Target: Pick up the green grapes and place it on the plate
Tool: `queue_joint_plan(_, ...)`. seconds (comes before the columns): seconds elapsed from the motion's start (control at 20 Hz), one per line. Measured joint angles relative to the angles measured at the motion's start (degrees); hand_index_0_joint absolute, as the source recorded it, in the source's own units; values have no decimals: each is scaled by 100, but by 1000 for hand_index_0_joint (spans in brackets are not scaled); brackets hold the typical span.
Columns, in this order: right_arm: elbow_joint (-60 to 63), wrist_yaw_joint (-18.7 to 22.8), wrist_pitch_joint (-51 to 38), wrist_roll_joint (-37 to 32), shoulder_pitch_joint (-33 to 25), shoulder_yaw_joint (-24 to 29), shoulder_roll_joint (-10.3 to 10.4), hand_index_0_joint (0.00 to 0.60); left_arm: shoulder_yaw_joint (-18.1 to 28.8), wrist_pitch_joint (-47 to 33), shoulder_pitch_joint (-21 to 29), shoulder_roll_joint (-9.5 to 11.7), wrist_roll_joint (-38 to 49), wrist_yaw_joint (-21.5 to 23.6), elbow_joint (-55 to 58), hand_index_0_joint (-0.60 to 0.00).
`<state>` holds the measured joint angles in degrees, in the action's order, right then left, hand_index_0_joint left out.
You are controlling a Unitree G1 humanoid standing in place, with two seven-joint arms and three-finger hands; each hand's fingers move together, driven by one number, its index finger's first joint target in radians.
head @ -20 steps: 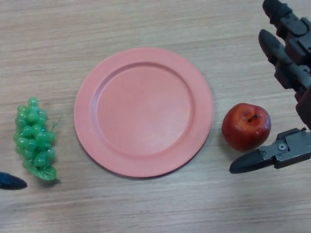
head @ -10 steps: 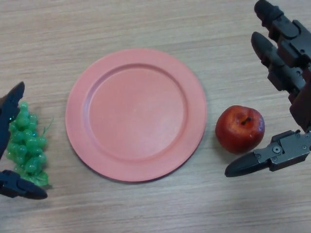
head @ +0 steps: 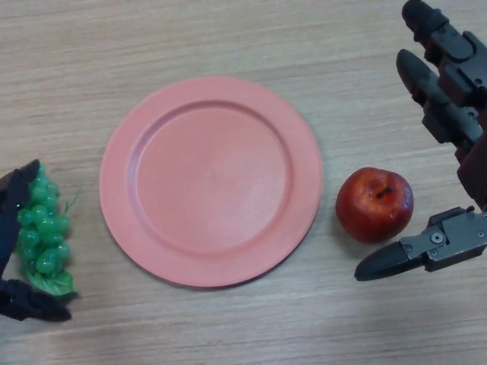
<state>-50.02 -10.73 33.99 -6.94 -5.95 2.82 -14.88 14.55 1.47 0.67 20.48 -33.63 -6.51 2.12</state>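
Note:
The green grapes [head: 42, 232] lie on the wooden table at the far left, left of the pink plate [head: 209, 181]. My left hand [head: 14, 199] comes in at the left edge and brackets the bunch: its fingers lie against the bunch's upper left side and its thumb [head: 32, 304] sits just below the bunch's lower end. The hand is spread and has not closed around the grapes, which rest on the table. Most of that hand is out of view. Nothing lies on the plate. My right hand [head: 456, 99] stays open at the right edge.
A red apple [head: 374, 204] sits right of the plate, between the right hand's fingers and its thumb [head: 403, 257], touching neither. Bare wooden tabletop shows above and below the plate.
My left hand has come in from the lower left and settled around the grapes, its fingers dropping onto the bunch's top. The right hand has barely moved.

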Motion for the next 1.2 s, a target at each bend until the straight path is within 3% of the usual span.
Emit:
queue_joint_plan(0.2, -21, -17, 0, 1, 46, 0, 0, 0, -36, -683, 91, 8, 241, 444, -422, -600)
queue_joint_plan(0.3, -29, -35, 0, 1, 76, -1, 1, 0, -117, -1317, 170, 170, 88, 744, -900, -600)
queue_joint_plan(0.55, -101, -35, 0, 0, 113, -2, 1, 0, -131, -1558, 155, 272, -96, 776, -917, -600)
queue_joint_plan(0.7, -233, -35, 1, -4, 98, 0, 1, 0, 61, -871, 42, 253, 568, 184, 82, -600)
queue_joint_plan(0.95, -236, -34, 2, -4, 96, 0, 1, 0, 903, 133, 127, 204, 1483, 4, 1878, -600)
queue_joint_plan(1.05, -241, -34, 2, -5, 95, 5, 1, 0, 887, 413, 135, 176, 1494, -240, 2521, -600)
queue_joint_plan(1.1, -248, -34, 3, -5, 88, 5, 1, 0, 820, 480, 135, 90, 1494, -576, 2887, -600)
queue_joint_plan(1.2, -256, -34, 7, -5, 64, -1, 1, 0, 319, 560, 172, -16, 1472, -904, 3230, -600)
